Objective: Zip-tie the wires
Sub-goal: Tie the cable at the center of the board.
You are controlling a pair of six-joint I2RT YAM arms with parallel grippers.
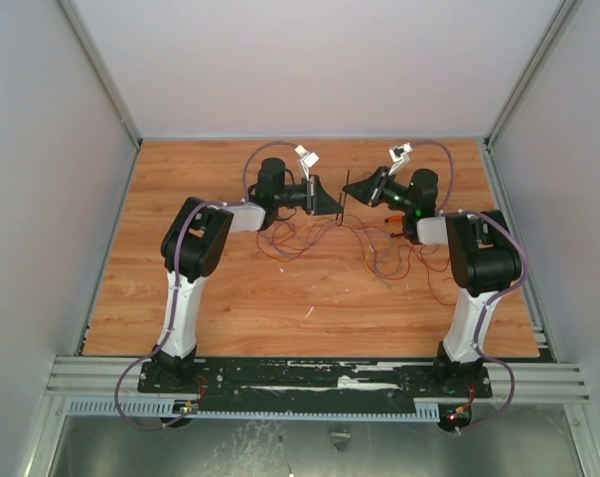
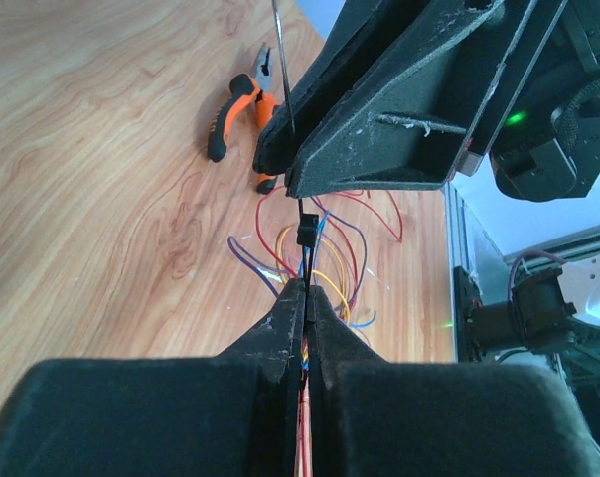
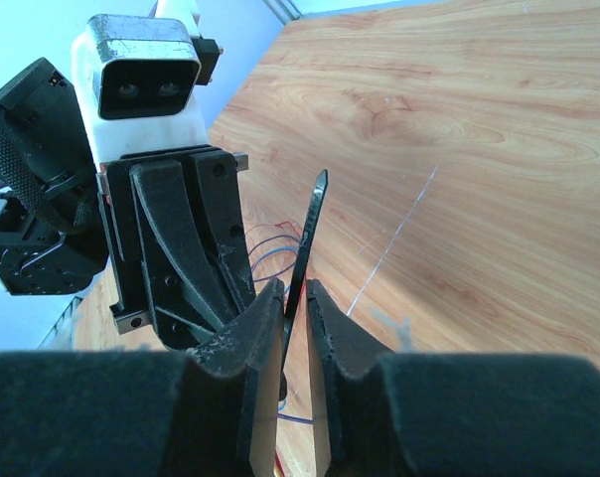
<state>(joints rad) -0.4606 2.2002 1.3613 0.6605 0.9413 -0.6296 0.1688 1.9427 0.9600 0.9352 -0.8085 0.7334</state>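
Tightening well means closing the parted right gripper [image 3: 295,290] on the black plastic zip tie [image 3: 310,224]; left gripper [image 2: 304,290] clenches the zip tie [image 2: 330,283].

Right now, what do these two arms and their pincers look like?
The left arm and right arm match: white links, bulky black joints, lilac cables looping alongside. The left pincer and right pincer are black, each two tapered, scuffed fingers.
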